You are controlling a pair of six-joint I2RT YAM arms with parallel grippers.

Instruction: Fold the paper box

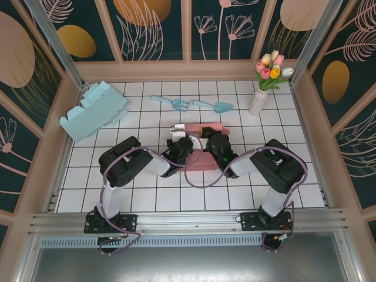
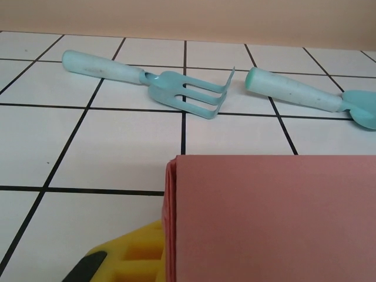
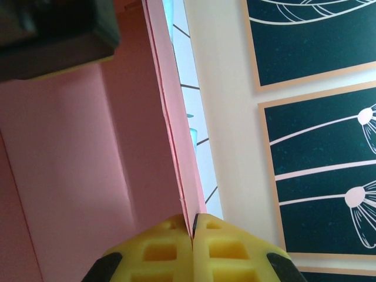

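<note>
We see a big white tiled table with black lines (image 1: 147,197). Near its far left corner lies a light blue paper box with a zigzag edge (image 1: 94,110), tipped on its side.

In the middle of the table lies the pink paper box (image 1: 205,161). It is already a box shape, with raised walls. Up close (image 2: 270,217) it looks smooth, and its left edge shows thin layers stacked together. From the right wrist (image 3: 64,176) we see straight fold lines on it and one thin flap standing on edge.

Near the far right corner stands a white vase (image 1: 257,101) holding pink, yellow and white tulips (image 1: 271,69). By the far edge lie a small teal garden fork (image 1: 171,103) and a small teal trowel (image 1: 212,106), side by side but apart.

The right gripper (image 3: 192,232) has its yellow fingers pressed together on the thin edge of the pink flap. The left gripper (image 1: 185,142) is at the box's left edge. One yellow finger (image 2: 132,252) touches the paper there, and the pink sheet hides the other, but the gripper is open only a little.
</note>
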